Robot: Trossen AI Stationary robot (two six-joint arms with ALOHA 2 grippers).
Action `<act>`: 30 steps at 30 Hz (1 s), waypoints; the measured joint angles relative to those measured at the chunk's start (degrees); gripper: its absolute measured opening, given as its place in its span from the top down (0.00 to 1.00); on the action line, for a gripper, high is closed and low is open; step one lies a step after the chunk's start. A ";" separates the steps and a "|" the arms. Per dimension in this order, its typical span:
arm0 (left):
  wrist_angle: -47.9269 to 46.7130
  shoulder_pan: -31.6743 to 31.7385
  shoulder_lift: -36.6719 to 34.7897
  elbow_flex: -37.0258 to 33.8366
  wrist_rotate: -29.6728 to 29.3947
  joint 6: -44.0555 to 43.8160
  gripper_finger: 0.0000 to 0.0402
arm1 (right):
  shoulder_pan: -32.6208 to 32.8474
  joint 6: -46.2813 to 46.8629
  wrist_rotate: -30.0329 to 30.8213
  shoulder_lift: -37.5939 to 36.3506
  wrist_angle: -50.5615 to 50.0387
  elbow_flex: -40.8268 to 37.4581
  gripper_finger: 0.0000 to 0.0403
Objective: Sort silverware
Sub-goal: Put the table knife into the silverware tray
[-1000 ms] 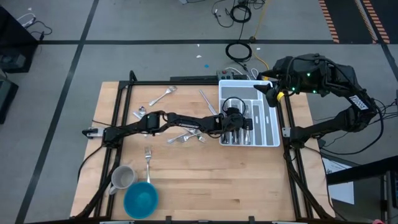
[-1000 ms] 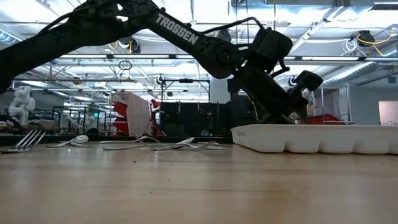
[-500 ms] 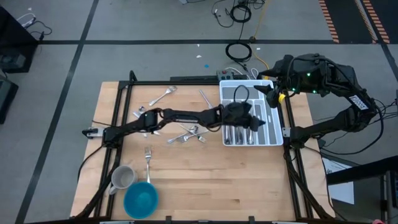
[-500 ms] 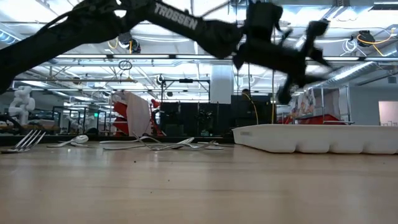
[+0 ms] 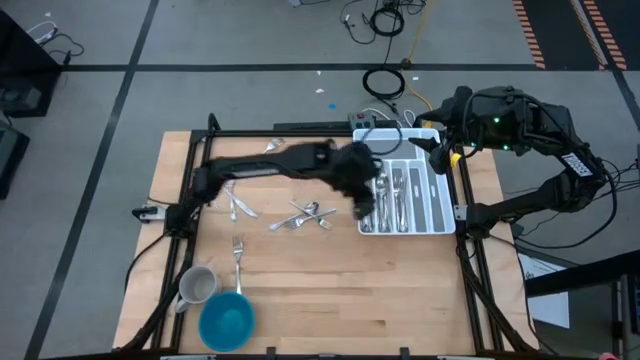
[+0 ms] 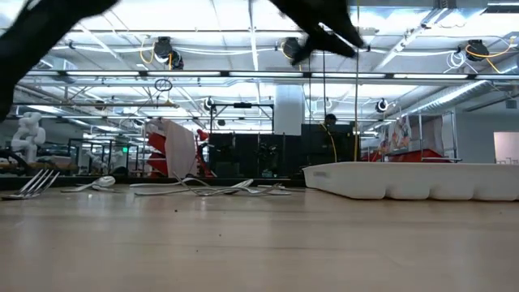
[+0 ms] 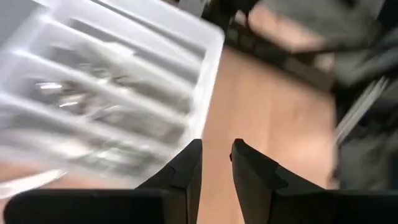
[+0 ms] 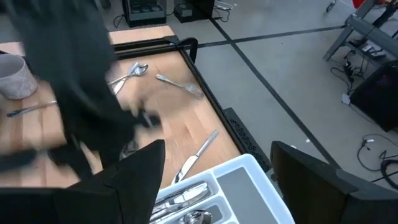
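The left arm is reaching across the table, its left gripper (image 5: pixel 363 192) hanging high above the surface with the fingers (image 7: pixel 186 171) standing slightly apart and holding nothing. The right arm is waiting bent at the far right corner, its right gripper (image 5: pixel 428 143) spread wide.

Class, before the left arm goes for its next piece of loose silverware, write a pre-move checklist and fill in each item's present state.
1. Left gripper carries nothing: ok, the narrow gap between its fingers is bare.
2. Left gripper clear of the organiser tray: ok, it is beside the tray's edge, over wood.
3. Loose silverware remains on the table: ok.
4. Right gripper out of the way: ok, open at the tray's far corner.
5. Mug and blue bowl away from the pile: ok.
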 joint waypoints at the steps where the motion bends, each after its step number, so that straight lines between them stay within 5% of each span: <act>1: -4.19 -0.37 -2.72 0.00 -1.74 3.40 0.77 | 0.00 -0.47 0.07 0.00 0.09 0.00 0.29; 8: -25.22 -5.26 -20.11 0.04 -20.58 10.57 0.77 | -0.02 2.22 0.14 0.30 0.85 0.00 0.29; 15: -40.55 -11.54 -33.80 0.04 -37.42 -2.96 0.78 | -0.07 3.02 0.09 3.40 2.74 0.02 0.29; 24: -41.83 -15.04 -44.86 -2.58 -36.44 -10.67 0.78 | -0.15 -10.09 0.37 12.26 13.25 0.04 0.29; 30: -41.77 -15.42 -48.16 -3.04 -36.21 -11.88 0.78 | -0.15 -16.74 6.91 18.89 17.57 0.02 0.29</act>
